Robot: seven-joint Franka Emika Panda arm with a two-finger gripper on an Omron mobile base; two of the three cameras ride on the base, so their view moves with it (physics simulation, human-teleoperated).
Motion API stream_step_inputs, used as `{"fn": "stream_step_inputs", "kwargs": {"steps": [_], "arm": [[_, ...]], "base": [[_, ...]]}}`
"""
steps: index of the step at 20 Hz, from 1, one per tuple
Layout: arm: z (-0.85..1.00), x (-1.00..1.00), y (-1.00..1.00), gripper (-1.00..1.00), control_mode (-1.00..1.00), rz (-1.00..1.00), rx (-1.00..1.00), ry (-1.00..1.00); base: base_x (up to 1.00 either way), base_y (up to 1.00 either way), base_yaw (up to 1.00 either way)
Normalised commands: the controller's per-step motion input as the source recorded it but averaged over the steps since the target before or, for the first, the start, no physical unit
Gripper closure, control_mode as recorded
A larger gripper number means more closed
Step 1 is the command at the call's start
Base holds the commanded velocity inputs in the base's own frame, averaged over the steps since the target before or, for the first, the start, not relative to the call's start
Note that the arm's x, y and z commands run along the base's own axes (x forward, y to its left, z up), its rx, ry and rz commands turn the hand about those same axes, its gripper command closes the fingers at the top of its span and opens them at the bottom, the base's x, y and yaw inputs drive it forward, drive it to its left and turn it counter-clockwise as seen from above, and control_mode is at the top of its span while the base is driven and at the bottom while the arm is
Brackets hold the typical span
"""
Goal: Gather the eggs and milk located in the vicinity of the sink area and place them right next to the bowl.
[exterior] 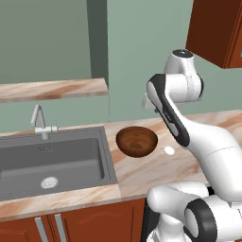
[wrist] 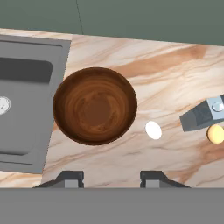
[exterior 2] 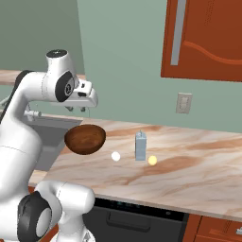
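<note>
The dark reddish-brown wooden bowl [wrist: 95, 105] [exterior: 137, 141] [exterior 2: 85, 138] stands on the marble counter just right of the grey sink [exterior: 52, 160] [wrist: 22, 100]. A small white egg [wrist: 153, 130] [exterior: 169, 150] [exterior 2: 116, 156] lies on the counter close to the bowl's right side, not touching it. The pale blue-grey milk carton [exterior 2: 140, 146] [wrist: 205, 114] stands upright a little farther right. My gripper [wrist: 111, 178] [exterior 2: 78, 109] hangs high above the bowl, pointing down. It is open, with nothing between its fingers.
A small yellow-orange ball [exterior 2: 152, 160] [wrist: 215, 134] rests beside the milk carton. The silver faucet [exterior: 41, 123] rises behind the sink. A red-brown wall cabinet [exterior 2: 203, 38] hangs above the counter's right stretch, and a wall outlet [exterior 2: 184, 103] sits below it.
</note>
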Motion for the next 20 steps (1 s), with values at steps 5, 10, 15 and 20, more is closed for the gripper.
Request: {"fn": "stream_step_inputs", "kwargs": {"steps": [5, 10, 15, 20], "arm": [[-0.04, 0.09, 0.11, -1.00, -1.00, -0.02, -0.04, 0.00], [-0.13, 0.01, -0.24, -1.00, -1.00, -0.03, -0.03, 0.03], [-0.25, 0.08, -1.00, -1.00, -1.00, 0.00, 0.00, 0.04], [-0.05, 0.19, -1.00, -1.00, -1.00, 0.06, 0.00, 0.07]], "base": [[0.00, 0.00, 0.00], [0.00, 0.00, 0.00], [0.00, 0.00, 0.00], [0.00, 0.00, 0.00]]}}
